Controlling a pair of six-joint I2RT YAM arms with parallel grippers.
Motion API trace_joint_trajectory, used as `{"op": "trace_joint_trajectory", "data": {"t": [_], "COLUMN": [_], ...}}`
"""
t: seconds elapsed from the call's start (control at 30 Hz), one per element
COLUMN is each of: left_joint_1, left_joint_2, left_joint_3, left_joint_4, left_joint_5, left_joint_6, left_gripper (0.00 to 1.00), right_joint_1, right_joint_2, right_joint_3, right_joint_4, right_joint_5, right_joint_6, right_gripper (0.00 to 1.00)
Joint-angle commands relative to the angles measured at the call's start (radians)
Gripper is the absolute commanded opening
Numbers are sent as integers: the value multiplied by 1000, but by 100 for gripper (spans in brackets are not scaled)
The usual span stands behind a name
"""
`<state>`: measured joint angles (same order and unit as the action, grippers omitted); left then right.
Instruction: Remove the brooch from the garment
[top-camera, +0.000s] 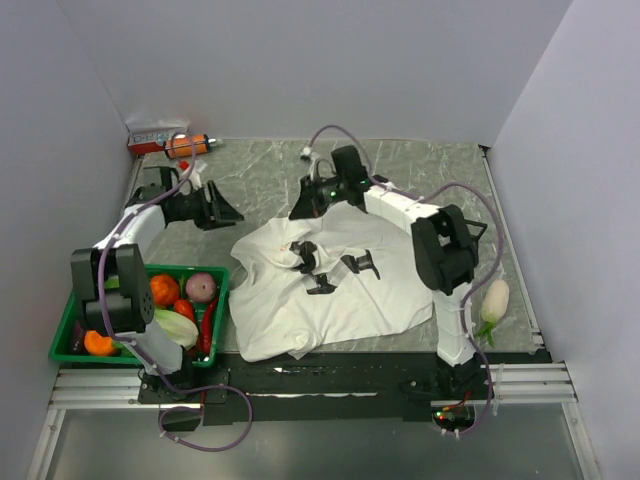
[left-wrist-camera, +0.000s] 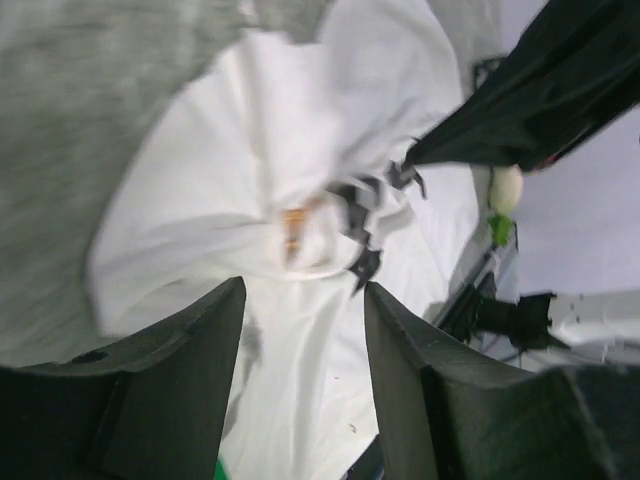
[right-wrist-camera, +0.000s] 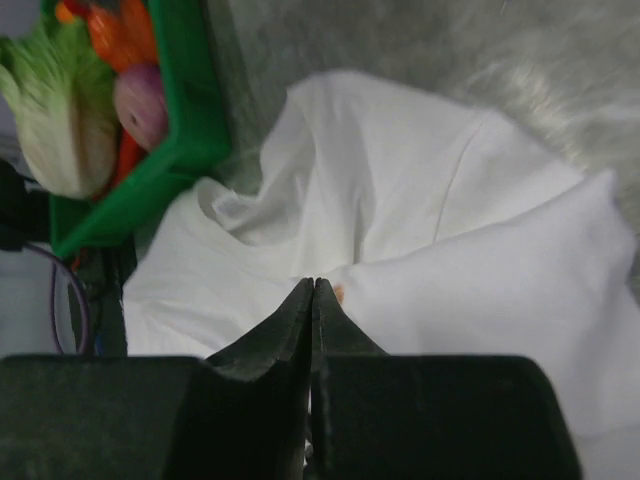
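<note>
Top view: one large white short-sleeved cloth T-shirt (top-camera: 330, 290) with black printed shapes is lying crumpled in the middle of the grey marbled tabletop (top-camera: 430, 170). Two arms are reaching toward it. The left tool (top-camera: 230, 212) is hovering just off the shirt's far-left edge, and the right tool (top-camera: 303, 208) is pointing down at its far edge. Left of the shirt, one green plastic basket (top-camera: 190, 268) is holding a purple onion (top-camera: 201, 287), a round orange-red fruit (top-camera: 165, 290), a pale cabbage (top-camera: 176, 326) and a red chilli (top-camera: 207, 325). One orange cylindrical bottle (top-camera: 190, 145) with a black cap is lying well beyond the shirt, and one white oblong vegetable (top-camera: 494, 300) is lying to its right.

Left wrist view: the left tool is standing partly open above the shirt with nothing between its two fingers. One tiny orange-red brooch (left-wrist-camera: 293, 225) is sitting on the cloth beyond the fingertips, beside the black print, and is looking blurred.

Right wrist view: the right tool's two fingers are pressing together, their tips meeting at a fold of the shirt. The brooch (right-wrist-camera: 339, 293) is showing as an orange speck right against one finger's edge, just beside the tips. I cannot tell whether it is being pinched.
</note>
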<state>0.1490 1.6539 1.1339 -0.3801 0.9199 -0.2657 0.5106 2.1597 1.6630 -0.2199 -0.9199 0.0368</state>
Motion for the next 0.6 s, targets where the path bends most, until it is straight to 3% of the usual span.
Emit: {"op": "trace_joint_trajectory", "data": {"t": [0.0, 0.1, 0.23, 0.33, 0.37, 0.4, 0.47, 0.57], "left_joint_1": [-91, -143, -200, -180, -178, -177, -175, -177], "left_joint_2": [30, 58, 132, 168, 175, 184, 219, 276], "left_joint_3": [56, 55, 105, 96, 95, 98, 101, 98], "left_joint_4": [133, 258, 236, 207, 189, 160, 119, 142], "left_joint_5": [123, 146, 113, 88, 82, 64, 63, 79], "left_joint_6": [23, -18, -21, -40, -37, -11, 5, -29], "left_gripper": [57, 58, 57, 56, 56, 55, 55, 55], "right_joint_1": [-17, -15, -12, -15, -15, -14, 0, 20], "right_joint_2": [-110, -126, -97, -45, -11, 3, 12, 9], "right_joint_3": [-98, -140, -102, -17, 35, 55, 69, 69], "right_joint_4": [342, 430, 387, 225, 158, 28, -66, -205], "right_joint_5": [-1, 23, -8, -85, -97, -102, -71, 27], "right_joint_6": [243, 299, 207, 33, -15, -113, -197, -330], "right_gripper": [3, 3, 8, 20, 29, 33, 42, 46]}}
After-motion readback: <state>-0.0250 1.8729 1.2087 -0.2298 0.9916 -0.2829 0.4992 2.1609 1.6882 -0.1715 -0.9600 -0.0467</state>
